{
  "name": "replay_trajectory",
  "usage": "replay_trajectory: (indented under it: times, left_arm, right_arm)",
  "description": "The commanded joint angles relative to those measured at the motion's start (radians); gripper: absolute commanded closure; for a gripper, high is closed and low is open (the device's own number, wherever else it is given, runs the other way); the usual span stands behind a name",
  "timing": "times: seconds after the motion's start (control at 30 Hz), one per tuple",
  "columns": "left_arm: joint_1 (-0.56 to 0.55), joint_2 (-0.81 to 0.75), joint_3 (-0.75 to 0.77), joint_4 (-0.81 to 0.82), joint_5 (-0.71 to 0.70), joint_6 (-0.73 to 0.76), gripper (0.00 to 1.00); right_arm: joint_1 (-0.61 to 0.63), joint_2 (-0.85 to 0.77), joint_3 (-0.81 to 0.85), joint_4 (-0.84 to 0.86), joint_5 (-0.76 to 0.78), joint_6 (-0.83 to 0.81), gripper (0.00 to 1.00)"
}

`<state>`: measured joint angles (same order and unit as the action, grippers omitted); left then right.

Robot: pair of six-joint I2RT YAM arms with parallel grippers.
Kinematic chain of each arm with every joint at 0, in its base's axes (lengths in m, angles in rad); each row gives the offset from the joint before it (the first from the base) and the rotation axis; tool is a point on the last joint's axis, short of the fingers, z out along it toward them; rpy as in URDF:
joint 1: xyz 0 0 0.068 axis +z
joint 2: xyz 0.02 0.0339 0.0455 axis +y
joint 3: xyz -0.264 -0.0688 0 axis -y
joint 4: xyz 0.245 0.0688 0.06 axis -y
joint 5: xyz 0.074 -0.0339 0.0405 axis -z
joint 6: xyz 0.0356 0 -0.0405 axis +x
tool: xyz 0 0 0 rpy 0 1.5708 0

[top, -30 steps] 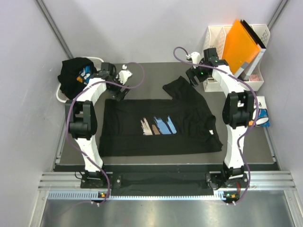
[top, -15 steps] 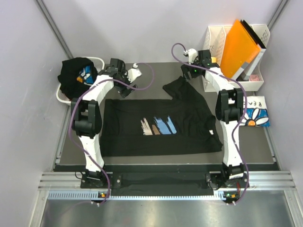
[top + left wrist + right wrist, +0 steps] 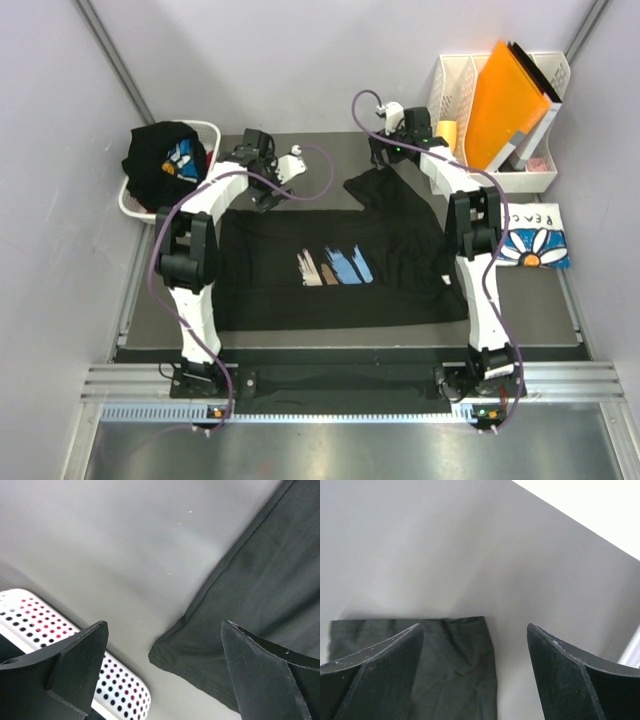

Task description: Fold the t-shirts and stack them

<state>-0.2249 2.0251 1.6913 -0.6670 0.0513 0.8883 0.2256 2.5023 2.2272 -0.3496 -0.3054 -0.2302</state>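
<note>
Since the black tee (image 3: 340, 265) lies spread print-up in the middle of the table (image 3: 530, 300) and a fold presumably needs both far ends lifted together, one arm is stationed over each end. The left pincer (image 3: 164, 625) stands wide open above the far-left corner (image 3: 175, 652). The right pincer (image 3: 474, 626) stands wide open over the far-right sleeve (image 3: 450, 670), and neither holds cloth.

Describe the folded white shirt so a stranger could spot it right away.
Find the white file rack holding the orange folder, far right corner. Just on its near side lies the folded white tee. It's the only white shirt, printed with a blue daisy; the spread tee is black.
</note>
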Motion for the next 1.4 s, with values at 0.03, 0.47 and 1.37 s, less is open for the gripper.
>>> replay_trajectory:
  times: [0.03, 0.47, 1.37]
  left_arm:
    - [-0.019, -0.029, 0.007, 0.001, -0.042, 0.041, 0.01]
    - [-0.037, -0.034, -0.019, -0.006, -0.096, 0.061, 0.01]
    - [-0.060, 0.021, 0.068, -0.029, -0.111, 0.107, 0.01]
  right_arm:
    - [0.023, 0.009, 0.011, 0.037, 0.098, -0.095, 0.16]
    - [0.041, 0.024, -0.014, -0.034, 0.138, -0.201, 0.21]
    - [-0.022, 0.072, 0.234, -0.164, 0.086, 0.224, 0.27]
